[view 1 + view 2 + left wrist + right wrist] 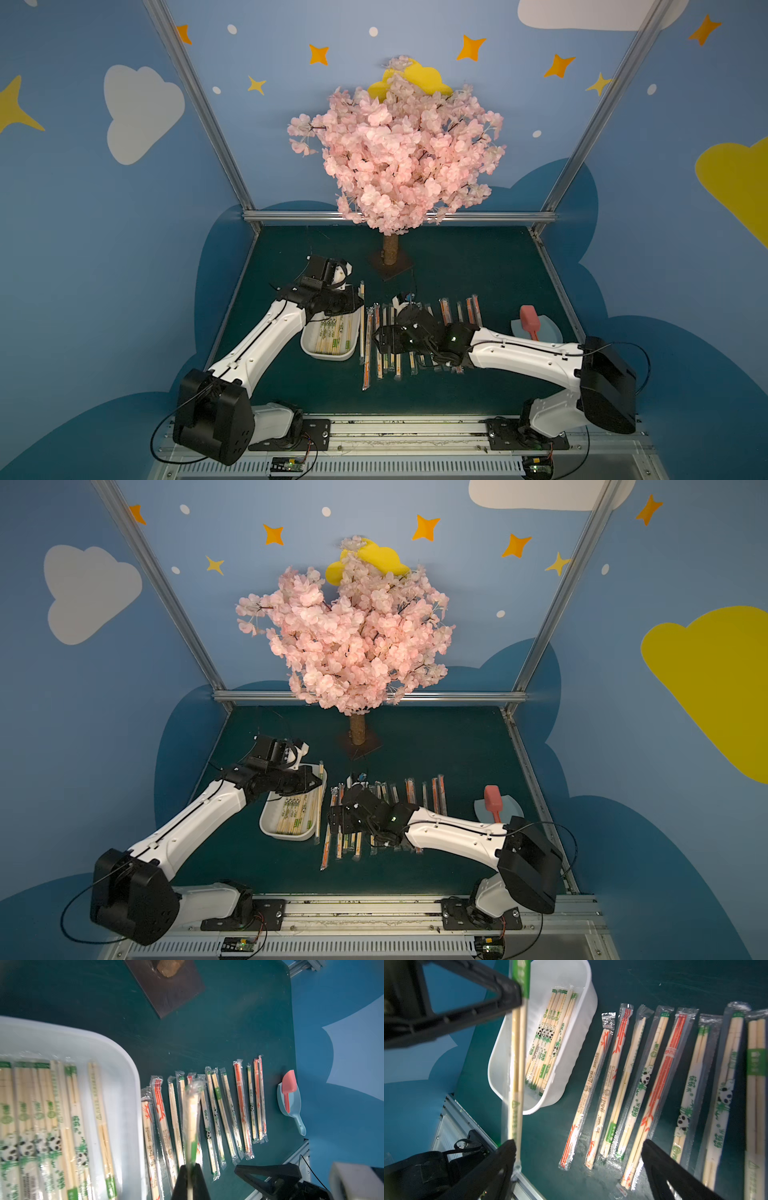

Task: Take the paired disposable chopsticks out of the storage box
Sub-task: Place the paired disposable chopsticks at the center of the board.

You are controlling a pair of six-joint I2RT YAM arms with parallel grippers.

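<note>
While left gripper (pixel 189 1169) pinches a clear-sleeved pale-wood chopstick pair (pixel 192 1109) over the white plastic tray (pixel 128 1068) rim at 3 o'clock, right gripper (pixel 577 1145) fingers r spread wide w/ nothing held.

Dark green table (pixel 478 270) bears storage box (pixel 328 355), row of sleeved chopsticks (pixel 242 1105), blue scoop (pixel 548 332), tree base (pixel 400 270).
</note>
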